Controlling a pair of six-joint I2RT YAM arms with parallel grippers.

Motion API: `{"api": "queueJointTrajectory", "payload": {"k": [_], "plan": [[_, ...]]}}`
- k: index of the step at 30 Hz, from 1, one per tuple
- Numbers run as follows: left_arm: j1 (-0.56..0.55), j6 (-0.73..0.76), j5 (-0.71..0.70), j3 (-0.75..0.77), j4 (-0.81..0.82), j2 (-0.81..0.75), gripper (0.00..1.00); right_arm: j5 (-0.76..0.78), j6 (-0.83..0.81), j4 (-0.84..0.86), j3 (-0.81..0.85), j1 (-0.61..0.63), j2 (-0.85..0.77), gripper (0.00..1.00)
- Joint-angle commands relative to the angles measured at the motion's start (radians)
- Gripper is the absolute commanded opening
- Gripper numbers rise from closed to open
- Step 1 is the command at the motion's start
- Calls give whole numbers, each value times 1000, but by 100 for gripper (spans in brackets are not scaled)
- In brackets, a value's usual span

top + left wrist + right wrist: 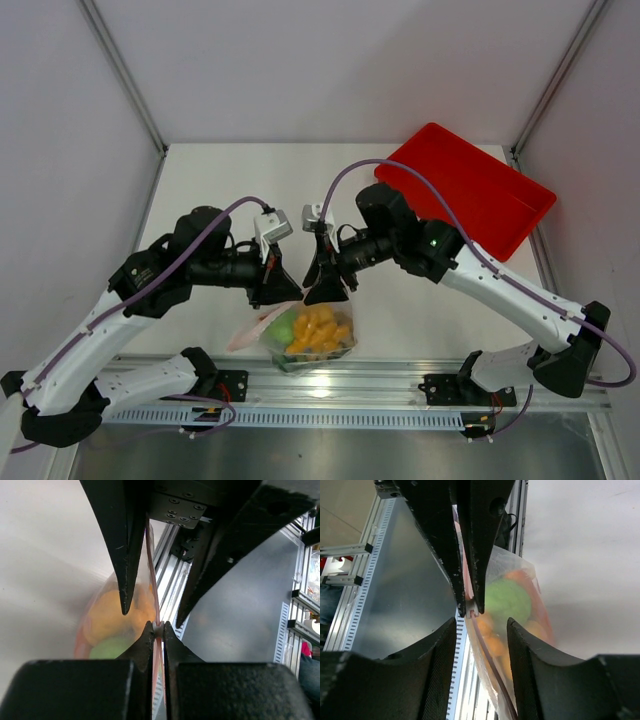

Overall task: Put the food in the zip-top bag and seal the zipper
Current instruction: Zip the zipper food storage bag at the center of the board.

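Left gripper [157, 630] is clamped tight on the zipper [154, 591]; right gripper [481, 623] has its jaws apart, straddling the same strip just beside it. The zip-top bag [312, 342], holding the food [320, 328], hangs in the air above the near part of the surface [230, 180]. The red tray [480, 195] lies well apart at the far right corner.

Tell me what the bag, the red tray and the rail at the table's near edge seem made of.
The zip-top bag looks like thin clear plastic film: glossy, crinkled, see-through. The red tray seems moulded plastic, smooth with a soft sheen and uniform colour. The rail is probably extruded aluminium: silvery, matte, with straight grooves.
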Motion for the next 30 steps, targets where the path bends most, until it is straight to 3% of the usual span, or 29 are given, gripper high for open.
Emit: {"api": "queueJointTrajectory", "payload": {"k": [1,11,15,17,18,25,30], "plan": [[-4,-17,27,27,38,-20,1,5,-35,-23,46,11,10,47],[-4,-13,24,17,34,-31,1,20,-37,-35,26,12,12,30],[-4,-18,22,14,35,-37,1,36,-20,-22,22,14,13,13],[-5,-21,18,12,40,-43,0,51,1,-9,7,15,7,10],[-4,-23,15,4,40,-44,0,78,14,21,-4,15,1,0],[-4,-47,-12,-29,66,-75,1,281,182,216,-147,15,-72,0],[-4,-50,-25,-46,71,-87,1,330,261,322,-242,-8,-140,0]]}}
